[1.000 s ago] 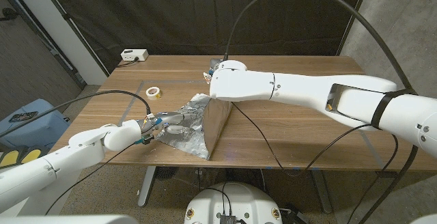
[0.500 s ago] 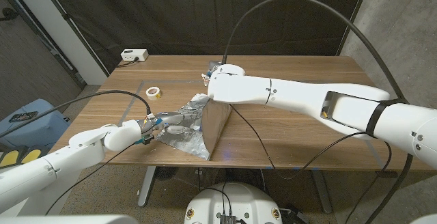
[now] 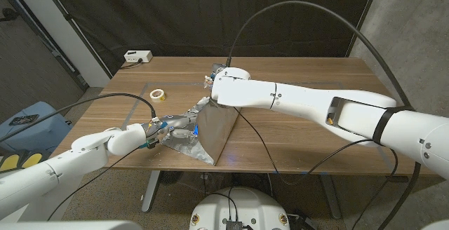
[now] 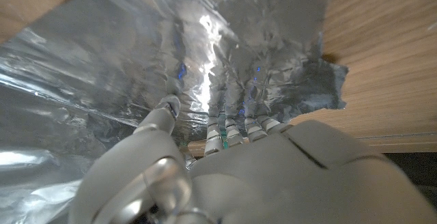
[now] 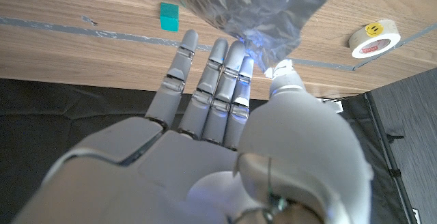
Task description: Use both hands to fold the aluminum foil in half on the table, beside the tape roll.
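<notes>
The table [image 3: 302,128] is of smooth brown wood. On its near left part lies the foil [image 3: 210,135], thin, shiny and creased; it is judged light, easily torn, best taken at edges. One half is lifted by the right hand [image 5: 232,80], pinching a corner. The left hand [image 4: 225,132] holds the flat half, fingers close together. The tape [image 3: 158,94], a small pale ring, stands near.
</notes>
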Motion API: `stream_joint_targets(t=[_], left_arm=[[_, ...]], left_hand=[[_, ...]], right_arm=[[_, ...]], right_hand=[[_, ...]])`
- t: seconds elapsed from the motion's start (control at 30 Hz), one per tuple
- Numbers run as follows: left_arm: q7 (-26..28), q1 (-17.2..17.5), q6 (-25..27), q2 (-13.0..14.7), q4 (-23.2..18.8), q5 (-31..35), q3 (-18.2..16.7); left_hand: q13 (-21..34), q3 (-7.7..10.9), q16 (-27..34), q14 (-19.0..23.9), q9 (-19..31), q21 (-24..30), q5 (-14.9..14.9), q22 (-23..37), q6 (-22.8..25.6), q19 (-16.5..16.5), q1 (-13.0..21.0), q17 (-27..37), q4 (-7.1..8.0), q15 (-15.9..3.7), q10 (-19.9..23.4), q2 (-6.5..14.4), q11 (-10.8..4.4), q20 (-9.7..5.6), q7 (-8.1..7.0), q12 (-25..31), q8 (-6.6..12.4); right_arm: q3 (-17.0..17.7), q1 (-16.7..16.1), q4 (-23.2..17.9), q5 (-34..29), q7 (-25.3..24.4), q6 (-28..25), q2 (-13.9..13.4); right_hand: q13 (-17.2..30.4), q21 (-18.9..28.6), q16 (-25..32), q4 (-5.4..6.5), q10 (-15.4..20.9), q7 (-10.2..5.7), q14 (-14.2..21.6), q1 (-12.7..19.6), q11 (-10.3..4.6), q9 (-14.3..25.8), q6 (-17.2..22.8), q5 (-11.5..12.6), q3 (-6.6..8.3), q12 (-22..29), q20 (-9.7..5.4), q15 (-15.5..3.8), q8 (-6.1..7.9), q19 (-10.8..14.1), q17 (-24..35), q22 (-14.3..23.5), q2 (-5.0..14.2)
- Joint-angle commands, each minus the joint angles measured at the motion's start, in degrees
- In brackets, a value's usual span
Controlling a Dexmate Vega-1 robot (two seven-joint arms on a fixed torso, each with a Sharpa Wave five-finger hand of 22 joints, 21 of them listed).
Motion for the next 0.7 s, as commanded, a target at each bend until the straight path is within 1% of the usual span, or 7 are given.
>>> stream_joint_targets(t=[0.03, 0.3, 0.4, 0.5, 0.53, 0.6, 0.7], left_arm=[[-0.25, -0.10, -0.30, -0.25, -0.06, -0.01, 0.16], [-0.29, 0.01, -0.40, -0.30, -0.07, -0.15, 0.16], [-0.42, -0.06, -0.49, -0.31, -0.03, -0.11, 0.22], [-0.30, -0.03, -0.54, -0.36, -0.03, -0.15, 0.17], [-0.19, 0.01, -0.54, -0.38, -0.05, -0.22, 0.11], [-0.04, 0.05, -0.52, -0.38, -0.11, -0.40, -0.05], [0.40, 0.27, -0.38, -0.37, -0.22, -0.92, -0.46]], left_hand=[[0.20, 0.03, 0.10, -0.03, 0.33, 0.38, 0.42, 0.23, 1.67, 2.04, 0.61, 0.15, -0.12, 0.03, 0.06, -0.07, 0.15, 1.28, -0.70, 0.33, 0.16], [0.20, 0.02, 0.12, 0.01, 0.34, 0.40, 0.47, 0.24, 1.77, 2.08, 0.79, 0.15, -0.11, -0.11, 0.06, -0.08, 0.02, 1.38, -0.75, 0.34, 0.10], [0.20, 0.01, 0.13, 0.03, 0.34, 0.41, 0.48, 0.24, 1.79, 2.11, 0.84, 0.15, -0.11, -0.09, 0.08, -0.08, 0.01, 1.31, -0.75, 0.35, 0.09], [0.20, 0.00, 0.14, 0.07, 0.35, 0.41, 0.49, 0.24, 1.82, 2.11, 0.90, 0.15, -0.10, -0.06, 0.00, -0.07, -0.10, 1.34, -0.78, 0.32, 0.07], [0.20, 0.00, 0.14, 0.07, 0.35, 0.41, 0.49, 0.24, 1.82, 2.11, 0.91, 0.15, -0.10, -0.07, 0.01, -0.07, -0.09, 1.33, -0.82, 0.32, 0.07], [0.20, -0.01, 0.14, 0.06, 0.35, 0.39, 0.51, 0.25, 1.82, 2.08, 0.96, 0.15, -0.10, -0.06, 0.01, -0.07, 0.01, 1.34, -0.82, 0.33, 0.04], [0.20, -0.02, 0.14, 0.07, 0.35, 0.39, 0.52, 0.25, 1.92, 2.08, 1.01, 0.15, -0.09, -0.07, 0.05, -0.08, -0.04, 1.34, -0.86, 0.34, 0.06]], right_arm=[[2.95, -1.98, 1.82, -2.16, 3.51, 2.99, 1.00], [4.35, -3.49, 4.27, -3.28, 4.03, 5.87, 2.28], [5.52, -4.53, 5.08, -3.35, 4.10, 6.69, 2.69], [6.00, -5.05, 5.40, -3.59, 4.40, 7.25, 2.78], [6.09, -5.10, 5.45, -3.65, 4.59, 7.38, 2.78], [6.28, -5.26, 5.51, -3.87, 4.75, 7.53, 2.85], [6.45, -5.41, 5.43, -4.23, 4.94, 7.62, 2.85]], right_hand=[[0.21, -0.16, -0.39, 0.30, -0.65, 0.28, -0.08, -0.47, 0.32, 0.07, -0.96, 0.59, 0.25, -0.34, 0.39, 0.79, -0.14, 0.06, 0.02, 0.17, 0.39], [0.19, -0.35, -0.71, 0.13, -0.80, 0.36, -0.55, -0.35, 0.56, -0.06, -1.32, 0.81, 0.54, -0.38, 0.55, 0.97, -0.07, 0.02, 0.14, 0.17, 0.94], [0.21, -0.37, -0.73, -0.05, -1.00, 0.36, -0.60, -0.12, 0.55, -0.13, -1.57, 0.88, 0.69, -0.43, 0.57, 0.97, -0.12, 0.13, 0.21, 0.17, 1.12], [0.28, -0.45, -1.03, 0.20, -1.37, 0.45, -1.00, -0.64, 0.77, -0.25, -1.98, 0.86, 0.64, -0.51, 0.58, 1.31, -0.18, 0.14, 0.22, 0.17, 1.37], [0.28, -0.48, -1.10, 0.28, -1.51, 0.47, -1.09, -0.80, 1.13, -0.28, -2.08, 0.86, 0.62, -0.57, 0.66, 1.39, -0.19, 0.12, 0.23, 0.16, 1.44], [0.32, -0.53, -1.27, 0.44, -1.58, 0.63, -1.26, -1.17, 0.95, -0.34, -2.29, 0.82, 0.50, -0.56, 0.72, 1.53, -0.21, 0.12, 0.19, 0.16, 1.42], [0.28, -0.60, -1.56, 0.61, -1.85, 0.77, -1.50, -1.65, 1.15, -0.44, -2.90, 0.80, 0.35, -0.68, 0.85, 1.81, -0.35, 0.13, 0.11, 0.16, 1.38]])
